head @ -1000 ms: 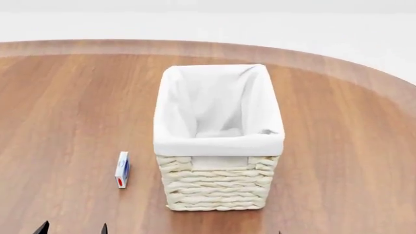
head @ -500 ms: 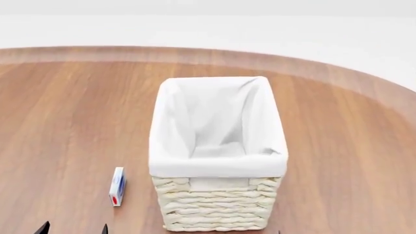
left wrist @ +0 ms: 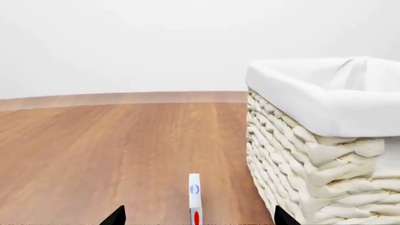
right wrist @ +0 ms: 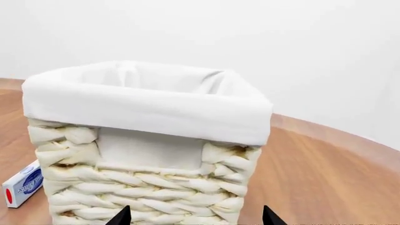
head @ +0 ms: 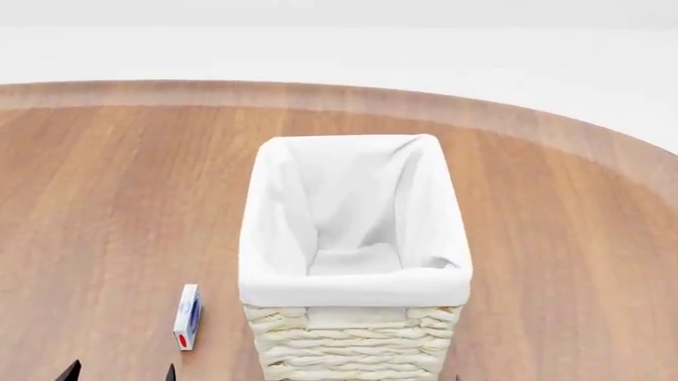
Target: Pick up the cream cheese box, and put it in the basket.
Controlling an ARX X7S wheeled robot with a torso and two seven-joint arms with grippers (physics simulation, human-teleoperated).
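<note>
The cream cheese box (head: 187, 317) stands on its thin edge on the wooden table, just left of the basket (head: 355, 337), red mark toward me. It also shows in the left wrist view (left wrist: 195, 197) and in the right wrist view (right wrist: 22, 183). The cream-white wicker basket with its white liner stands in the middle; it shows in the left wrist view (left wrist: 312, 154) and the right wrist view (right wrist: 147, 154). My left gripper (left wrist: 195, 220) is open, fingertips either side of the box's near end, a little short of it. My right gripper (right wrist: 196, 218) is open in front of the basket's near wall.
The round wooden table (head: 117, 198) curves away behind the basket, with a pale floor beyond its far edge. The left gripper's dark fingertips (head: 70, 371) and a tip of the right gripper show at the bottom of the head view.
The head view has shifted: the basket and box sit lower and nearer in the picture than before. The box and basket have not moved relative to each other.
</note>
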